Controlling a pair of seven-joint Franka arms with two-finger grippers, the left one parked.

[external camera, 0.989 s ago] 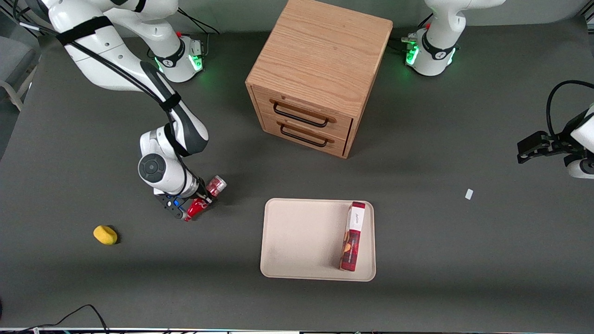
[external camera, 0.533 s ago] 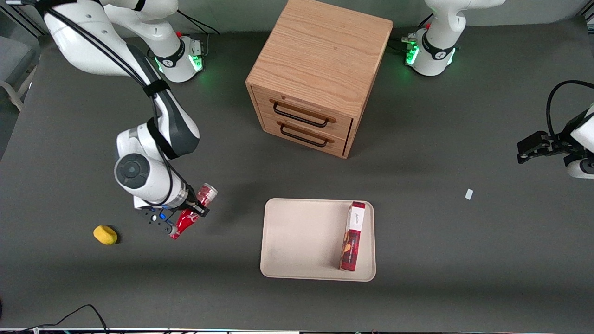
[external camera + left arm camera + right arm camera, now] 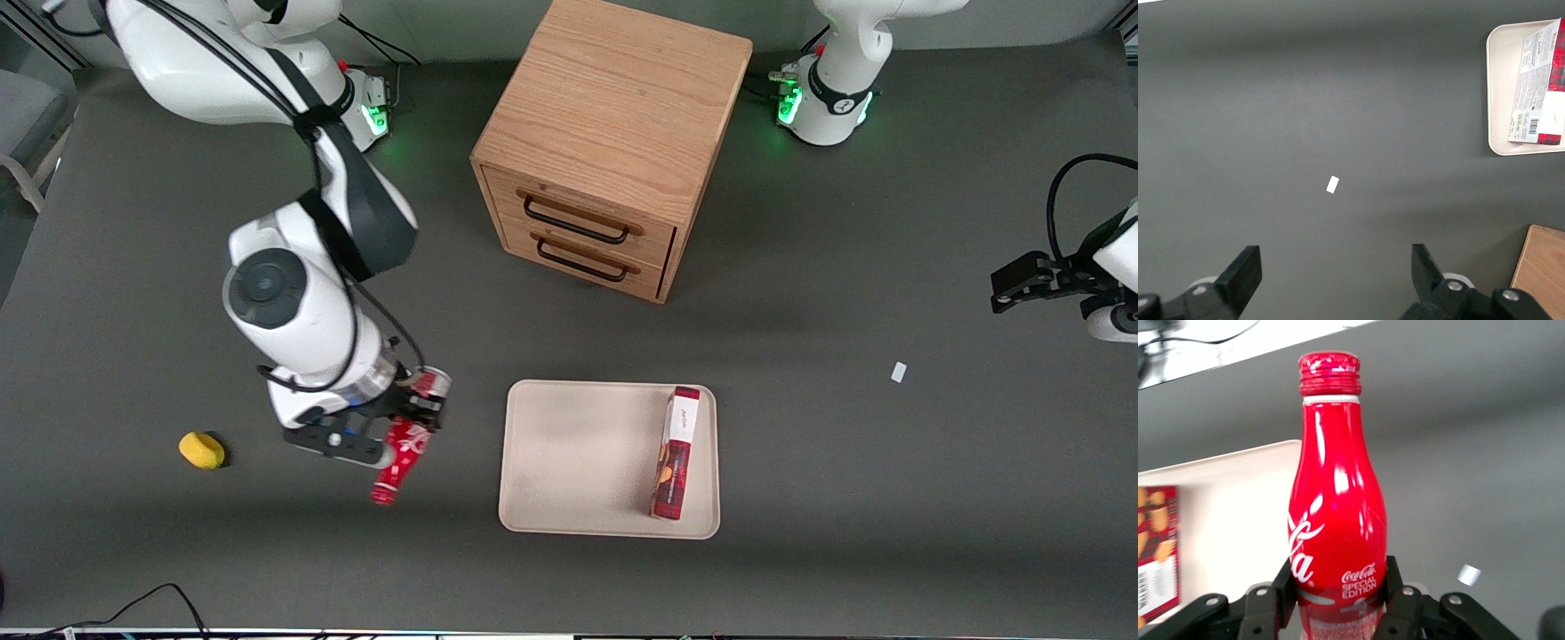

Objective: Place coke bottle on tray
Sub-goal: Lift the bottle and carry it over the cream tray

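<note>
Right arm's gripper [image 3: 411, 425] is clamped on the coke bottle [image 3: 402, 449], fingers pinching the lower body near the silver base band; the wrist view shows both pads pressed against the bottle [image 3: 1337, 520] with the cap pointing away from the palm. In the front view the bottle sits lower left of centre, lifted clear of the table and lying tilted, cap end toward the lower edge of the frame. Change over the last second: gripper and bottle have moved from a spot higher and further left in the frame, first dipping left and down, then swinging right toward the tray [image 3: 569, 462]; the wrist now reads larger, so it has likely risen. Bottle has also turned, its neck pointing more straight down the frame than before. Judgement: grasp and lift done, transport under way, bottle not yet over the tray, a gap of bare table between them. Unchanged throughout: snack box [image 3: 676, 452] lying along the tray's right side, wooden drawer cabinet [image 3: 613, 142] at upper centre, yellow object [image 3: 202, 450] at far left, small white scrap [image 3: 899, 372] at right.
</note>
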